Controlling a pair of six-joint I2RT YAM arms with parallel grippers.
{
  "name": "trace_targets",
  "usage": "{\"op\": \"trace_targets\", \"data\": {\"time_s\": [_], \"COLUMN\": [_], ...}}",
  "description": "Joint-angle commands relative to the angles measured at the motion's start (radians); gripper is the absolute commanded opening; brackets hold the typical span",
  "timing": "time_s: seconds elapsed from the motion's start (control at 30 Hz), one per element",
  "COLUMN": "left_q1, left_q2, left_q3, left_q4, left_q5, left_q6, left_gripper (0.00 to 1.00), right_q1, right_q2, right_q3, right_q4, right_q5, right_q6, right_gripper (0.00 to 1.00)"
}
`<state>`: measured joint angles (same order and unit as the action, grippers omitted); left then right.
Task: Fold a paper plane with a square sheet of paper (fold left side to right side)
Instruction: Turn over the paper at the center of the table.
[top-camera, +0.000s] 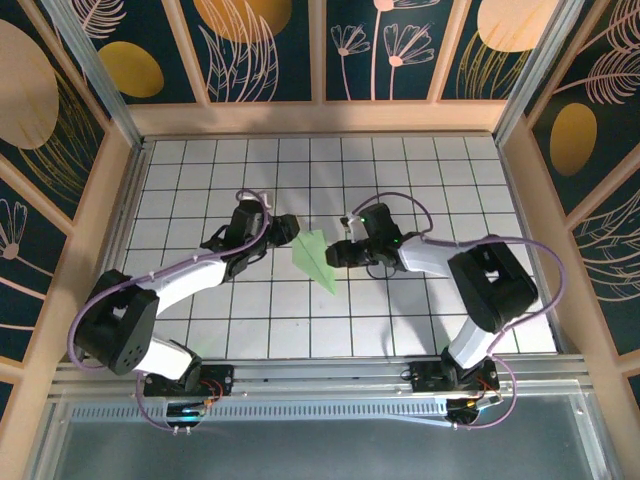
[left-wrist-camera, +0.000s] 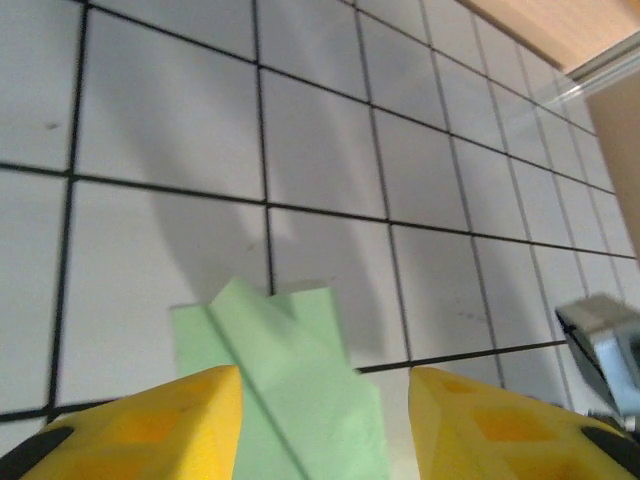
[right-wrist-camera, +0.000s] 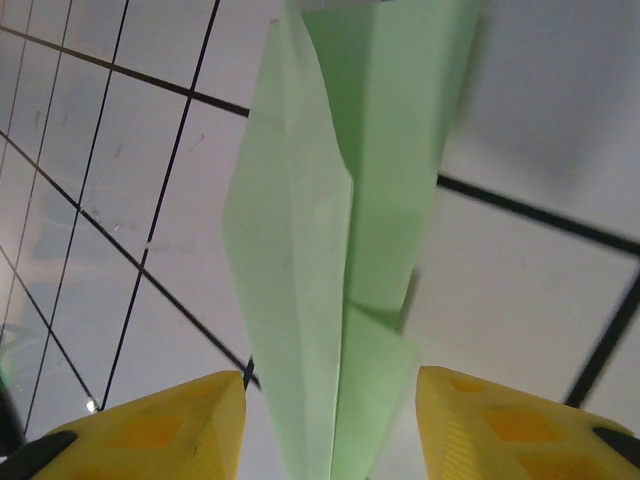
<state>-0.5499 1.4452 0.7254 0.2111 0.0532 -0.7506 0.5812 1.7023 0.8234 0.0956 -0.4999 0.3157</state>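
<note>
Shows the paper plane (top-camera: 316, 260) lying flat on the gridded worktop (top-camera: 200, 330), already a slim creased dart, caught between the left pincer (top-camera: 284, 230) and the right pincer (top-camera: 337, 251), which face each other across it. Places the blunt end just beside the left pincer and the long flank just beside the right one, with the point slanting away toward the arm bases. From the left wrist, finds the left pincer (left-wrist-camera: 325, 385) spread, pinching nothing, the paper plane (left-wrist-camera: 290, 370) running out ahead through the gap between its yellow fingers (left-wrist-camera: 200, 415). From the right wrist, finds the right pincer (right-wrist-camera: 330, 390) likewise spread and holding nothing, with the paper plane (right-wrist-camera: 330, 230) stretching lengthwise straight ahead between the fingers (right-wrist-camera: 500, 420). Suggests neither arm clearly nearer; makes the long axis, roughly in line with each pincer's gap, the deciding relation for any regrasp.
</note>
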Motion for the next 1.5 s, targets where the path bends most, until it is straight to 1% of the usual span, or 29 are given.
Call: {"op": "trace_targets", "data": {"time_s": [0.0,0.1,0.23,0.33,0.4,0.43,0.47,0.57,0.63,0.73,0.83,0.87,0.9,1.03,1.1,1.27,1.47], "left_q1": [0.005,0.005,0.006,0.005,0.006,0.006,0.006,0.005,0.006,0.005,0.007,0.006,0.005,0.006,0.005,0.006,0.004], "left_q2": [-0.048,-0.075,-0.092,-0.096,-0.104,-0.110,-0.119,-0.155,-0.187,-0.251,-0.305,-0.315,-0.316,-0.275,-0.242,-0.172,-0.116], "left_q3": [-0.039,-0.059,-0.065,-0.057,-0.054,-0.055,-0.057,-0.064,-0.076,-0.109,-0.140,-0.151,-0.158,-0.156,-0.146,-0.106,-0.074], "left_q4": [-0.032,-0.040,-0.047,-0.062,-0.064,-0.062,-0.057,-0.035,0.000,0.086,0.210,0.265,0.324,0.499,0.560,0.606,0.640], "left_q5": [-0.063,-0.086,-0.101,-0.107,-0.103,-0.099,-0.093,-0.081,-0.067,-0.045,0.036,0.083,0.133,0.299,0.354,0.418,0.462], "left_q6": [0.022,0.023,0.028,0.031,0.030,0.027,0.024,0.013,0.004,-0.028,-0.044,-0.053,-0.068,-0.151,-0.190,-0.218,-0.234], "left_gripper": [0.48,0.50,0.52,0.55,0.57,0.58,0.60,0.63,0.66,0.73,0.83,0.87,0.87,0.87,0.85,0.77,0.68], "right_q1": [-0.007,-0.007,-0.008,-0.009,-0.010,-0.014,-0.017,-0.028,-0.071,-0.104,-0.127,-0.136,-0.144,-0.165,-0.166,-0.164,-0.159], "right_q2": [0.067,0.115,0.138,0.143,0.133,0.123,0.106,0.051,0.011,-0.046,-0.099,-0.115,-0.126,-0.156,-0.166,-0.193,-0.195], "right_q3": [0.060,0.081,0.081,0.077,0.077,0.073,0.068,0.045,0.024,0.004,0.003,0.003,0.009,0.017,0.016,-0.009,-0.031], "right_q4": [0.046,0.067,0.104,0.127,0.128,0.133,0.142,0.199,0.261,0.359,0.441,0.466,0.496,0.628,0.688,0.790,0.818], "right_q5": [-0.044,-0.077,-0.117,-0.136,-0.141,-0.139,-0.141,-0.190,-0.246,-0.324,-0.388,-0.410,-0.432,-0.527,-0.561,-0.592,-0.605], "right_q6": [-0.034,-0.025,-0.011,-0.004,-0.008,-0.008,-0.005,0.011,0.041,0.098,0.159,0.188,0.220,0.353,0.408,0.505,0.547], "right_gripper": [0.47,0.44,0.38,0.25,0.09,0.03,0.00,0.00,0.00,0.00,0.00,0.00,0.00,0.00,0.00,0.00,0.00]}}
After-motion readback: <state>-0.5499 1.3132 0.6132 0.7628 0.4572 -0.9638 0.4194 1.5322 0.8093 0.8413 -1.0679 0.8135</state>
